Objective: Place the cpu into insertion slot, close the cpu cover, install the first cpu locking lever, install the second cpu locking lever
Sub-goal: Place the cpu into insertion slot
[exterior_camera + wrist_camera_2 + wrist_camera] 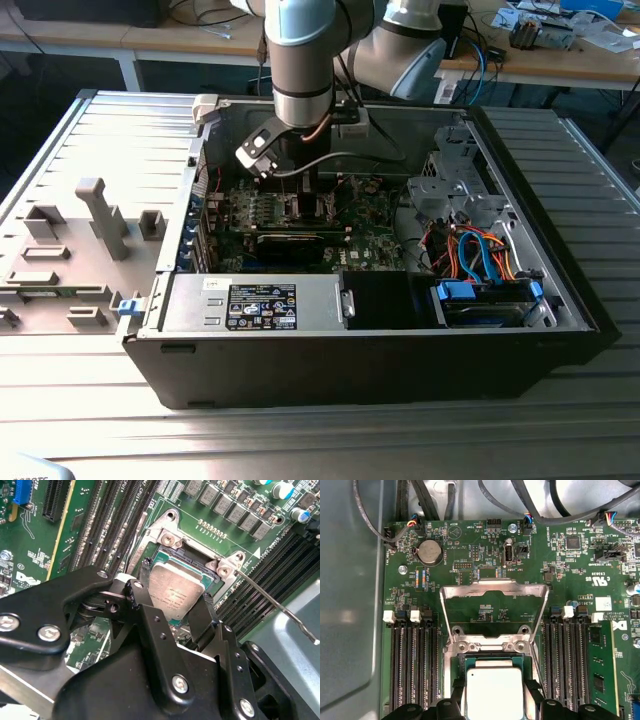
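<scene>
Ribbed metal bench [90, 130] is carrying one open black computer case [380, 350], with one grey arm [300, 60] reaching inside. In the second wrist view, one black two-fingered gripper [176, 590] is pinching one silver-grey square cpu [175, 580] between its fingers, at the dark insertion slot [176, 557]. In the first wrist view, one silvery framed cpu cover [494, 586] is standing hinged open beside the slot.

Uneven room light in the exterior view; the computer case [330, 360] front wall at six o'clock is near black. The cpu [494, 695] gleams pale in the first wrist view.
</scene>
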`<state>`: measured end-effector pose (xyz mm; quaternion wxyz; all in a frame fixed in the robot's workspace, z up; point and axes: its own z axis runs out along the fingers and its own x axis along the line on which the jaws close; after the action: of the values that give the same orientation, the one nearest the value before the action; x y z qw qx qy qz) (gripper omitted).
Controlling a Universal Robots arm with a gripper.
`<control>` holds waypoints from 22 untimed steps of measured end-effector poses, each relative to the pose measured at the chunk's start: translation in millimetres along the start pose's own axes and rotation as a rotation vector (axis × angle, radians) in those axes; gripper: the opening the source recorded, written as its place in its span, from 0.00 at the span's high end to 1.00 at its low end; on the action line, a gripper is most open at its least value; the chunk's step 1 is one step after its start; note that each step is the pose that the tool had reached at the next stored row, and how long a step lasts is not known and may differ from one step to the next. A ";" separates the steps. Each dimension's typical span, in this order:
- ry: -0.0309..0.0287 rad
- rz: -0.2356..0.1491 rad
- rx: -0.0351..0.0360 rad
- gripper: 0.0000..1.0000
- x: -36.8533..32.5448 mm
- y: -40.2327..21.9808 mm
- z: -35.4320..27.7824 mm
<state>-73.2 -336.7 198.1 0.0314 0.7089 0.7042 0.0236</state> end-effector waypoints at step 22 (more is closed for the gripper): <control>-0.0001 0.001 -0.0001 0.38 0.1 -0.1 1.6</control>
<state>-73.2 -336.7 196.5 0.0315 0.7093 0.7038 0.0236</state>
